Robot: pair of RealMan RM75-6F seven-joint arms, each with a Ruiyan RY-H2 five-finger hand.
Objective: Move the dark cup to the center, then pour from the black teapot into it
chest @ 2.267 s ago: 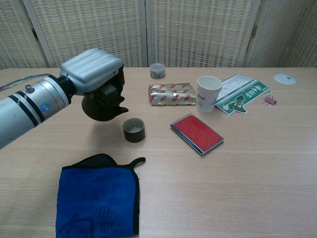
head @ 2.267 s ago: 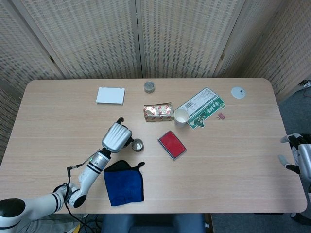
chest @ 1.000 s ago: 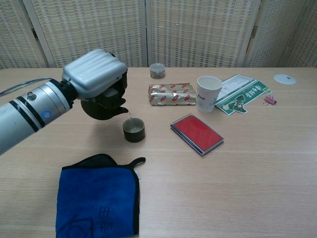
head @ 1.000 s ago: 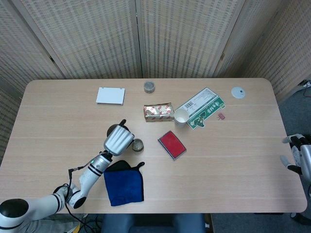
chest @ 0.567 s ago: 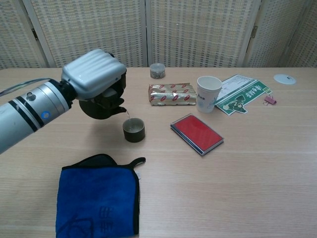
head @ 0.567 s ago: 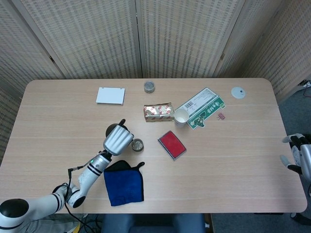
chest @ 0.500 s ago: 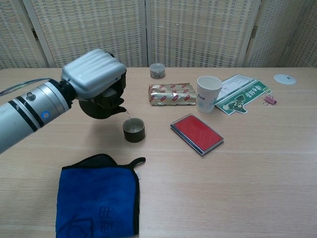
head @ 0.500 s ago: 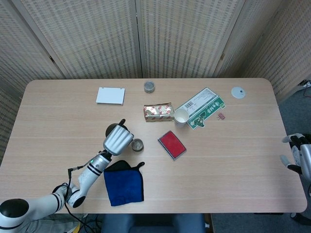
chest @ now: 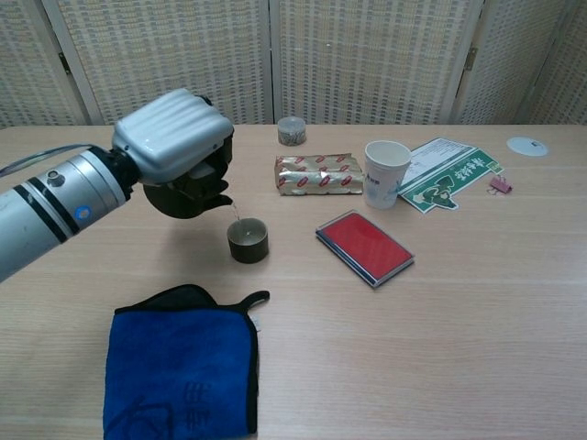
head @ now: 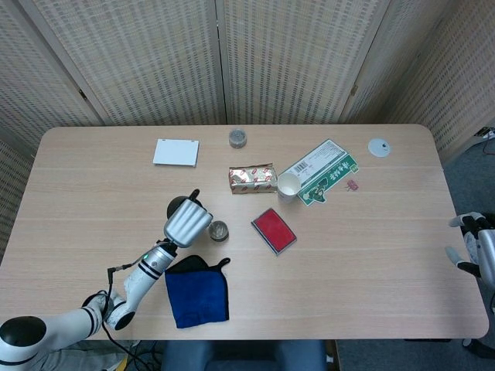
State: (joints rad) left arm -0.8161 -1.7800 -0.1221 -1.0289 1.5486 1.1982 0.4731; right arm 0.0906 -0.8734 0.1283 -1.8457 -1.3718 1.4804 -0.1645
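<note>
Above the dark cup (chest: 248,240), left robot hand (chest: 174,136) grips tilted, glossy black teapot (chest: 186,196).

Ribbed silver robot hand (chest: 174,133), black-banded forearm

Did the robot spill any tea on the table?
No spill shows. The left hand holds the black teapot tilted, and a thin stream falls into the dark cup. The table around it looks dry.

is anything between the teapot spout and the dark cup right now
Just the pour. The left hand holds the black teapot tilted, spout just above the dark cup, with only a thin stream between them.
</note>
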